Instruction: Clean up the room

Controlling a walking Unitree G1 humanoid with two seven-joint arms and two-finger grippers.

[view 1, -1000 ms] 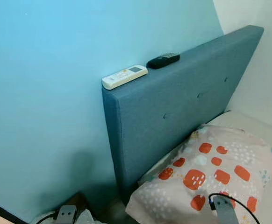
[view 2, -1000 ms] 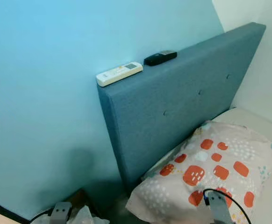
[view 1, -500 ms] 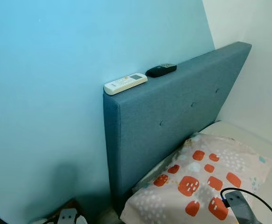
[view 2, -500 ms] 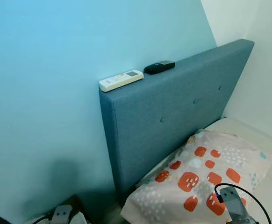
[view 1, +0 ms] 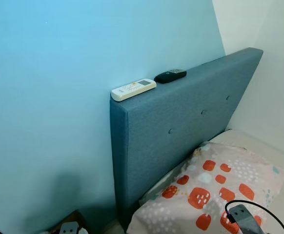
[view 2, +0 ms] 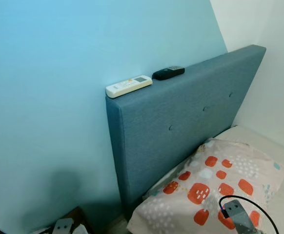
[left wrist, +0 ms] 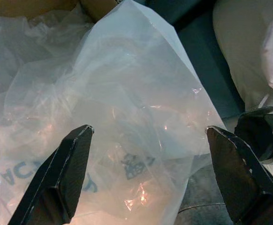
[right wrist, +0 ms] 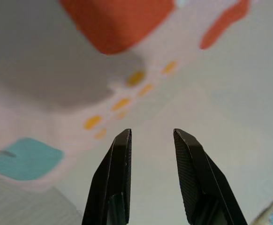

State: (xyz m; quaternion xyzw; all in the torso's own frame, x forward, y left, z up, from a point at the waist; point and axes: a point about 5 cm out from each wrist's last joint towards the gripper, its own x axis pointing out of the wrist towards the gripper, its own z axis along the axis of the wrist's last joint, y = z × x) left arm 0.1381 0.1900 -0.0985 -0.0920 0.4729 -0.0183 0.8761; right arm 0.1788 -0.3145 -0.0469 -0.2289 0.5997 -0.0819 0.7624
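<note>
The robot is facing the upholstered blue-grey fabric headboard [view 1: 181, 126] that is standing against the pale blue wall [view 1: 49, 97], and two things that look like tidying candidates are lying on its narrow top edge: a long white remote control with a small screen [view 1: 133, 89] and, just beside it toward the far end, a dark oval remote control [view 1: 170, 76]. Below, a cream pillow printed with orange-red blotches [view 1: 215, 187] is lying on the bed. The right gripper [right wrist: 151, 140] is hovering close over that pillow with its fingers a little apart and nothing between them, while the left gripper [left wrist: 148, 133] is hanging low over a crumpled clear plastic bag [left wrist: 117, 108] with its fingers spread wide and empty. The risk, as I am judging it, is in reaching for the remotes: the ledge is thin, so a nudge from a fingertip could be sending either one sliding off, possibly down behind the headboard, though I cannot tell if there is a gap there. The slippery bag could also be snagging on the low left fingers as the robot is moving
</note>
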